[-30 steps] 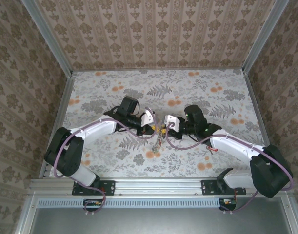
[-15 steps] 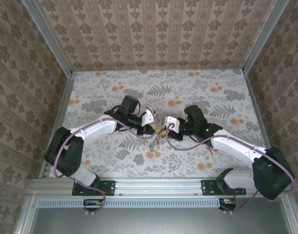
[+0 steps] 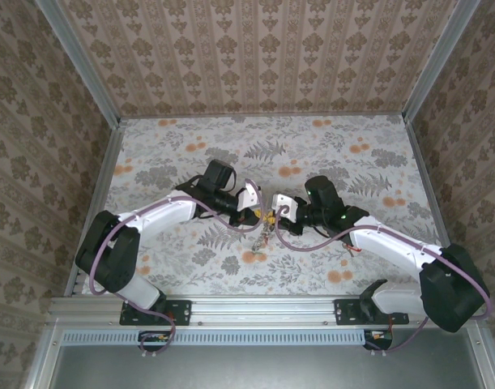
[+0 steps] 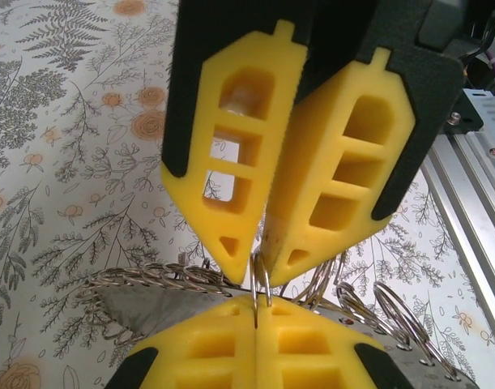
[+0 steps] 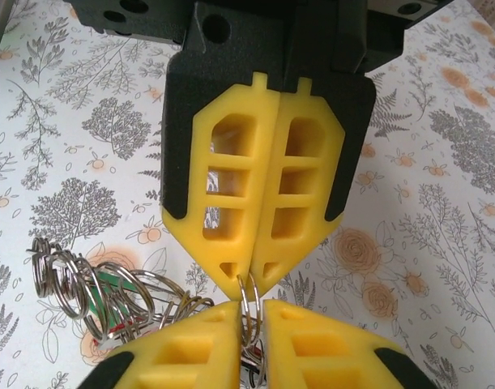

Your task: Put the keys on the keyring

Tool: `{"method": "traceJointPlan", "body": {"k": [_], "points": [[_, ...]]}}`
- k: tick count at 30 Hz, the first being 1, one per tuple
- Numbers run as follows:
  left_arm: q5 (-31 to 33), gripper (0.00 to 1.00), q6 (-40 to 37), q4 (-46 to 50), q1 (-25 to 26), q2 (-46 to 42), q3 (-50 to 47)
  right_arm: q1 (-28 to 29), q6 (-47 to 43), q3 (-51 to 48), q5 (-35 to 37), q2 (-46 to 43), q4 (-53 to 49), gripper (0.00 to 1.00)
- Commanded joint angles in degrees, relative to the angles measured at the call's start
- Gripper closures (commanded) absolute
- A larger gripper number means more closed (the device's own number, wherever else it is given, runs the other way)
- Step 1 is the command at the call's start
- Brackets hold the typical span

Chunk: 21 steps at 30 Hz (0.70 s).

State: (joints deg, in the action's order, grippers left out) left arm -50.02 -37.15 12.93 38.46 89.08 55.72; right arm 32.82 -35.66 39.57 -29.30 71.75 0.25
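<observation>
Table (image 3: 336, 162) with floral cloth, patterned walls on three sides. Left arm (image 3: 162, 212) and right arm (image 3: 393, 243) both reach in and meet nose to nose at mid-table, slightly toward my near edge.

Left gripper (image 3: 259, 214): clenched. On the left wrist view I see its yellow fingers (image 4: 312, 344) pressed flat together, with a thin wire loop nipped in the seam.

Right gripper (image 3: 273, 215): tip to tip with the left one. Its fingers (image 5: 312, 348) show a narrow slit on the right wrist view, and wire loops pass through it. From the other side its tips come together on that same loop, so I read it as grasping the wire too.

Keyring (image 5: 77, 284): caught between the two grippers, lifted off the cloth. A bunch of silvery rings is fanned along its wire on one side.

Keys (image 5: 109, 285): bits of green and red plastic among the rings. Too tangled for me to count.
</observation>
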Motion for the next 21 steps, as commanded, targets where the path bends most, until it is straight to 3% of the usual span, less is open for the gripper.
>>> {"method": "traceJointPlan", "body": {"k": [1, 4, 6, 13, 21], "points": [[-1.31, 1.00, -1.22, 1.31, 0.41, 0.17, 2.38, 0.54, -0.88, 1.38, 0.93, 0.91, -1.97, 0.93], [-0.64, 0.99, -1.06, 0.27, 0.48, -0.33, 1.46, 0.53, -0.66, 0.70, 1.61, 0.94, -0.39, 1.00], [-0.65, 0.88, -0.26, -2.00, 0.09, -0.74, -0.17, 0.49, 0.05, -0.64, 1.52, 0.68, 2.48, 1.00], [-1.85, 0.84, 3.43, -10.20, -2.48, -1.32, -5.35, -1.18, 7.26, -6.25, -2.39, 1.16, 16.99, 1.00], [-5.64, 0.82, 4.32, -11.42, -3.30, 0.64, -4.75, -2.23, 15.01, -10.93, -3.47, 2.48, 30.17, 1.00]]}}
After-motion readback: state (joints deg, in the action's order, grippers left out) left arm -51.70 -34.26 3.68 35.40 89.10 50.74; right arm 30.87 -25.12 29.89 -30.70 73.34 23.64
